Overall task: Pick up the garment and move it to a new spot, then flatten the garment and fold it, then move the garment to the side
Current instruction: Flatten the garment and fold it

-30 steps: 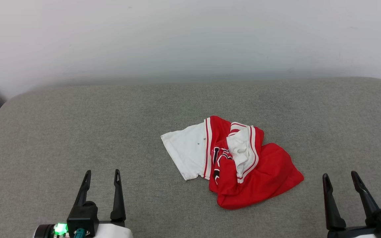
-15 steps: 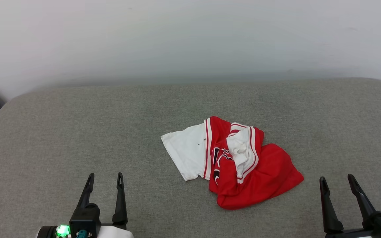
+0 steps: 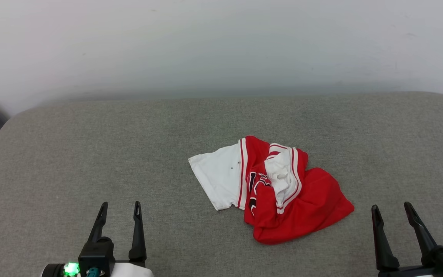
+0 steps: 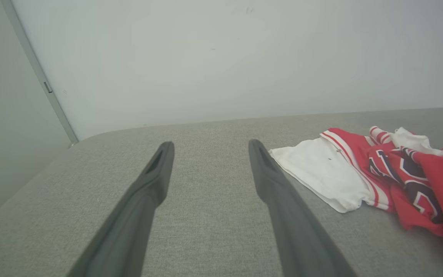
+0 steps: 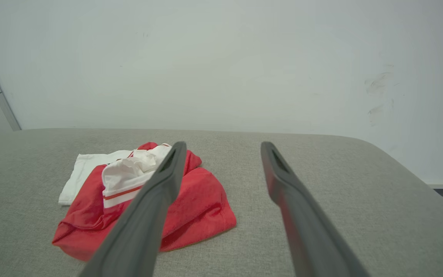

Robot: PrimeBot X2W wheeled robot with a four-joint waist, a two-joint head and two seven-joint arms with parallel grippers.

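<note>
1. The garment (image 3: 283, 192) lies crumpled near the middle of the grey padded worktop (image 3: 90, 154). One white sleeve is spread flat toward your left and the red body is bunched toward your right. Nothing touches it.
2. Both pincers are empty, with their jaws spread wide. The left pincer (image 3: 120, 204) sits at the near edge, well apart from the cloth. The right pincer (image 3: 392, 207) is nearer, off the red hem.
3. Both arms sit at the near edge, fingers pointing forward across the worktop, well above it in the wrist views.
4. For the pick-up, I judge the raised red-and-white bunch your best bite. Come down from above and take a thick fold, not the flat sleeve.
5. Close firmly before lifting, because thin jersey may slip or drag.
</note>
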